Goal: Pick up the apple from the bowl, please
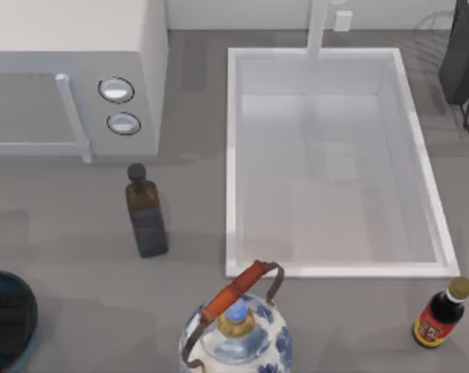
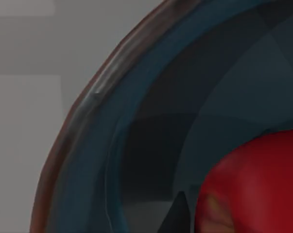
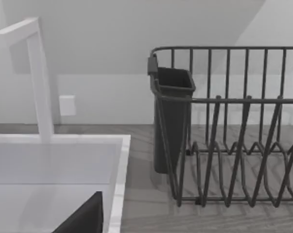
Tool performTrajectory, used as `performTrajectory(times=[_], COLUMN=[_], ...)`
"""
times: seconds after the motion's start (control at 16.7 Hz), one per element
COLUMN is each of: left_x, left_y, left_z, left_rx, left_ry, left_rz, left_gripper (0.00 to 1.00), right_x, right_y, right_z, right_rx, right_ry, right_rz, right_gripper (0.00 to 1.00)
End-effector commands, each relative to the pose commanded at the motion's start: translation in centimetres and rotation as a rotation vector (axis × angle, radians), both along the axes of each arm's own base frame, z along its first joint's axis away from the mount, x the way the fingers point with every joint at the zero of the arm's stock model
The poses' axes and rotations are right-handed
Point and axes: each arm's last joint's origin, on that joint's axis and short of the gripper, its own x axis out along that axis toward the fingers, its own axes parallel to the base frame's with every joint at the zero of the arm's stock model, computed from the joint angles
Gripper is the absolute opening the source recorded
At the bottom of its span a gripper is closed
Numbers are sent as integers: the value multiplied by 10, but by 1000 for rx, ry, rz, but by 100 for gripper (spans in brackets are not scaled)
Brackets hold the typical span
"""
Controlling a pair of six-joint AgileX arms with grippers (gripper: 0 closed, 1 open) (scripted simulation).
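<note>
Far to the left of the sink (image 1: 232, 155), near the level of its front rim, the bowl (image 1: 30, 299) sits half cut off by the top view's edge, and the left gripper (image 1: 7, 311) is down inside it, a dark blocky shape over the blue-teal glass. How wide the pincer stands I cannot tell: the left wrist view gives just one dark pointed tip (image 2: 178, 213) of it, just beside the apple (image 2: 258, 184), perhaps touching. The apple lies in the bowl, red and glossy, against the inner slope below the dark rim (image 2: 88, 107). The left arm reaches steeply down, its wrist camera pressed close to the glass. Left of the sink's back half stands a white microwave (image 1: 71, 78) with two round dials, no writing legible. Between it and the sink's front left corner a dark square bottle (image 1: 145, 214) stands upright. Just in front of the sink's front rim is a blue-and-white teapot (image 1: 234, 338) with an orange-wrapped handle. Off the sink's front right corner a sauce bottle (image 1: 440, 315) carries a red label, print unreadable. Beyond the sink's back right corner stands a dark wire dish rack (image 3: 233, 136). The right gripper (image 3: 83, 219), maybe the dark wedge over the basin, hangs at the sink; its opening cannot be told
</note>
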Motion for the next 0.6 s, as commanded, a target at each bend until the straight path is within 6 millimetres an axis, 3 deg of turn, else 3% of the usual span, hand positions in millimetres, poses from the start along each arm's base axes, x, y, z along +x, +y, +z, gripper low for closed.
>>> performTrajectory(times=[0.12, 0.6], left_x=[0, 0], left_y=[0, 0], left_z=[0, 0], left_rx=[0, 0], left_ry=[0, 0], left_rz=[0, 0], left_gripper=[100, 40], right_x=[0, 0], right_y=[0, 0], right_z=[0, 0], right_rx=[0, 0], right_ry=[0, 0], right_rz=[0, 0], right_gripper=[100, 100])
